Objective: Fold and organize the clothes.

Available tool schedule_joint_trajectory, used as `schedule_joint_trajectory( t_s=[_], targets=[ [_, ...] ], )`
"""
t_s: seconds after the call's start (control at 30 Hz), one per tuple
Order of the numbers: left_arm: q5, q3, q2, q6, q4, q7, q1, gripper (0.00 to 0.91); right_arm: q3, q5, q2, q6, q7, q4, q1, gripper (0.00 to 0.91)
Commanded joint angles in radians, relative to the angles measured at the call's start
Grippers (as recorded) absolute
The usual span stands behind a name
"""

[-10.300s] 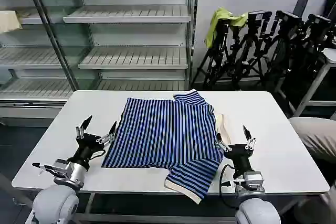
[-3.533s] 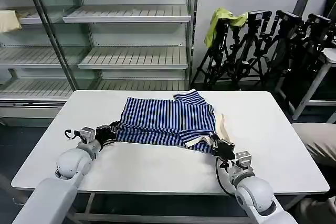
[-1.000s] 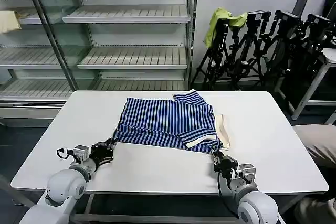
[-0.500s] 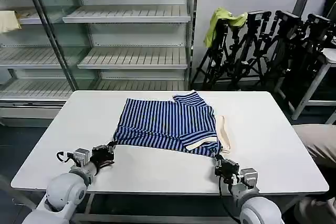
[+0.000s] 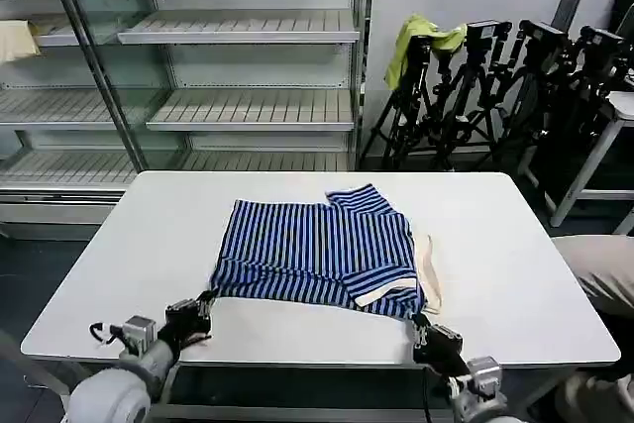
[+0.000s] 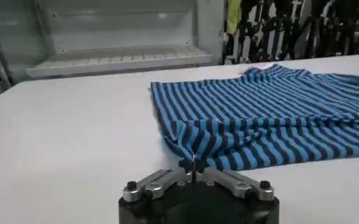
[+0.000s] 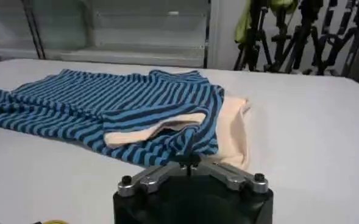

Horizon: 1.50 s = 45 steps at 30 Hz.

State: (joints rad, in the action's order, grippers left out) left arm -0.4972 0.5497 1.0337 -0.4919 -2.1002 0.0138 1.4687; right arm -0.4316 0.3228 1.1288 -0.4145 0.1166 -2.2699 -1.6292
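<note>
Left wrist view: left gripper point(image 6: 193, 172) has its fingers pinched together on the near left corner of the shirt point(image 6: 270, 119) — the striped hem bunches into a small peak right at the tips. Cloth fans out from that pinch toward the far side of the table point(image 6: 63, 134).

Right wrist view: right gripper point(image 7: 189, 163) is likewise clamped on the shirt's point(image 7: 124, 106) near right corner, just beside a cream cuff point(image 7: 152, 129) and the cream collar point(image 7: 235, 131) edge.

Head view: left gripper point(image 5: 196, 312) sits low at the table's point(image 5: 515, 274) near left edge, right gripper point(image 5: 428, 332) at the near right edge — both hold the shirt's point(image 5: 312, 250) front edge, which is stretched between them. Shirt lies folded over near the table's middle, blue and black stripes up, one sleeve point(image 5: 359, 200) pointing toward the far side, collar point(image 5: 429, 263) showing along the right side, cuff point(image 5: 381, 294) near the front right corner. Lower layer is creased near the left corner. Behind the table stand shelves point(image 5: 248, 111) and a group of tripods point(image 5: 495, 86) with a yellow-green cloth point(image 5: 421, 42) draped over one.
</note>
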Motion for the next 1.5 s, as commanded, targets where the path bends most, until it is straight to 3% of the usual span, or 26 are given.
schedule_joint_trajectory(
  t_s=[0.03,0.33,0.6,0.63,0.67,0.7,0.97,1.1,1.23,1.3,1.4,1.5],
  targets=[
    [0.002,0.064,0.005,0.032,-0.086,0.001,0.170,0.010,-0.017,-0.035,0.000,0.021,-0.022,-0.049,-0.090,0.000],
    [-0.047,0.166,-0.013,0.059,-0.083,-0.003,0.250,0.010,-0.070,-0.065,-0.008,0.042,-0.056,-0.055,-0.168,0.000],
    [-0.049,0.140,-0.005,0.091,-0.086,-0.009,0.241,0.010,-0.051,-0.072,0.001,0.048,-0.057,-0.054,-0.157,0.000],
    [-0.049,0.136,-0.006,0.094,-0.084,-0.011,0.230,0.907,-0.052,-0.072,0.000,0.049,-0.057,-0.054,-0.157,0.000],
    [-0.048,0.131,-0.007,0.096,-0.081,-0.010,0.225,0.907,-0.053,-0.071,0.000,0.050,-0.056,-0.053,-0.154,0.806],
    [-0.043,0.123,-0.009,0.095,-0.075,-0.003,0.210,0.907,-0.053,-0.071,0.000,0.050,-0.056,-0.054,-0.152,0.907],
    [-0.037,0.123,-0.029,0.127,-0.083,0.023,0.153,0.907,-0.063,-0.067,0.000,0.031,-0.091,-0.090,-0.163,0.907],
    [-0.057,0.146,-0.045,0.132,-0.145,0.053,0.164,0.907,-0.126,-0.059,0.002,0.017,-0.110,-0.144,-0.209,0.907],
    [-0.101,0.186,-0.085,0.124,-0.172,0.067,0.146,0.907,-0.191,-0.005,-0.010,0.007,-0.121,-0.198,-0.211,0.907],
    [-0.122,0.184,-0.109,0.121,-0.156,0.071,0.097,0.907,-0.202,0.031,-0.016,-0.028,-0.108,-0.204,-0.138,0.907],
    [-0.135,0.144,-0.142,0.110,-0.111,0.084,0.009,0.907,-0.223,0.167,-0.050,-0.100,-0.059,-0.195,-0.001,0.907],
    [-0.135,0.092,-0.165,0.105,-0.057,0.073,-0.092,0.907,-0.235,0.202,-0.110,-0.111,-0.060,-0.175,0.069,0.907]
  ],
)
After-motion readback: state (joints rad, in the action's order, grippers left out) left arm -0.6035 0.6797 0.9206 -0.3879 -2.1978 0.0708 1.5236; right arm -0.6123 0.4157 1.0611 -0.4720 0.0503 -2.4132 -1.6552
